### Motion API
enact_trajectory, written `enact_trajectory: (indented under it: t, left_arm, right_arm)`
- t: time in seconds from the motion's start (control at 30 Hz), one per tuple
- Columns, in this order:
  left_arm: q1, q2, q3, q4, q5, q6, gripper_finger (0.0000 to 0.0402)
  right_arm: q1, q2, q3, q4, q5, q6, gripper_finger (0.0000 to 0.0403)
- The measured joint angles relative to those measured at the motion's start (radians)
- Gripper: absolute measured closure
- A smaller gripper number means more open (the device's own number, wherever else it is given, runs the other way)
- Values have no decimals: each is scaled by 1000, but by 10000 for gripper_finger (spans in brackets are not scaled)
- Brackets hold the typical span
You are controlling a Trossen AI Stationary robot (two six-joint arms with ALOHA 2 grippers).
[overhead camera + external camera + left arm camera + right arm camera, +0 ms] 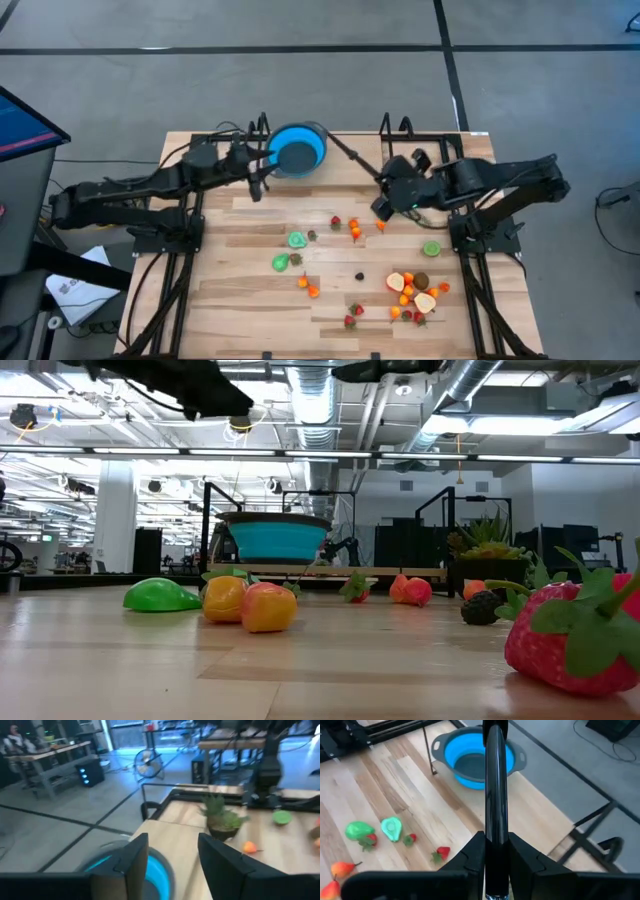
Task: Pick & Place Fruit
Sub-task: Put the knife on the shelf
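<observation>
High view: tiny red, orange, green, brown toy fruit, scattered loose.

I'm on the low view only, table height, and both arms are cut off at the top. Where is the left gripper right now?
Observer: The left gripper hovers beside the blue bowl at the far edge of the table. Its fingers are apart and hold nothing.
Operator: And the right one?
Observer: The right gripper is shut on a black rod that points toward the bowl.
Operator: Where is most of the fruit?
Observer: The biggest cluster, with the peach halves, lies on the right arm's side of the table. It is nearer the front edge and away from both grippers.
</observation>
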Motion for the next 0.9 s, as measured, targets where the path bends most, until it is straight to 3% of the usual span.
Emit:
enact_trajectory:
  t: [0.33, 0.6, 0.9]
  left_arm:
    - [0, -206, -92, 10, 35, -34, 293]
    - [0, -242, -130, 9, 36, -34, 308]
    - [-3, -242, -133, 16, 51, -34, 310]
  right_arm:
    - [17, 193, 1, -8, 32, 231, 355]
    - [-63, 339, 0, -84, 61, 413, 355]
    - [-203, 441, 1, -92, 55, 378, 355]
